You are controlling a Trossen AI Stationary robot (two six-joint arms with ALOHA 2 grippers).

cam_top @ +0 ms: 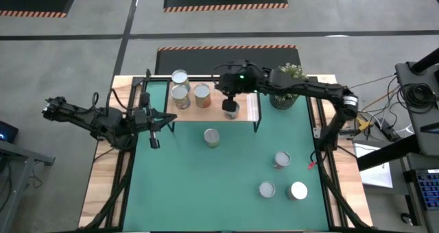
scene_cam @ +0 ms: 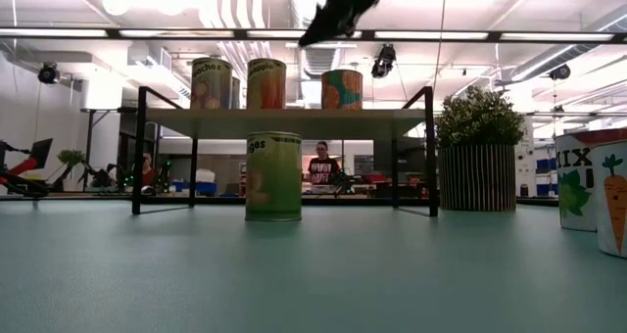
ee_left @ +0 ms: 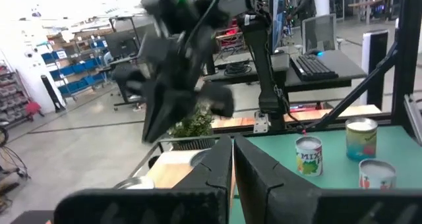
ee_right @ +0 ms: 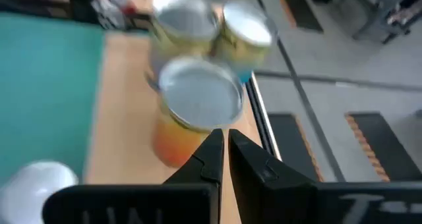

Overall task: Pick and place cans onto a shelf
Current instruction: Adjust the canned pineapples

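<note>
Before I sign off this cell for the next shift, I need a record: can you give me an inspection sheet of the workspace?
Surface: green mat on a wooden table, flat.
Job's things: the shelf at the far edge carries four cans; one can stands on the mat just in front of it, and three more cans stand on the right part of the mat.
Clutter: potted plant beside the shelf's right end.
Grippers: right gripper shut, empty, above the shelf; left gripper shut, empty, at the mat's left edge.
Cables: loose bundle off the table's right side.
Surroundings: people behind the table, away from the arms.
</note>
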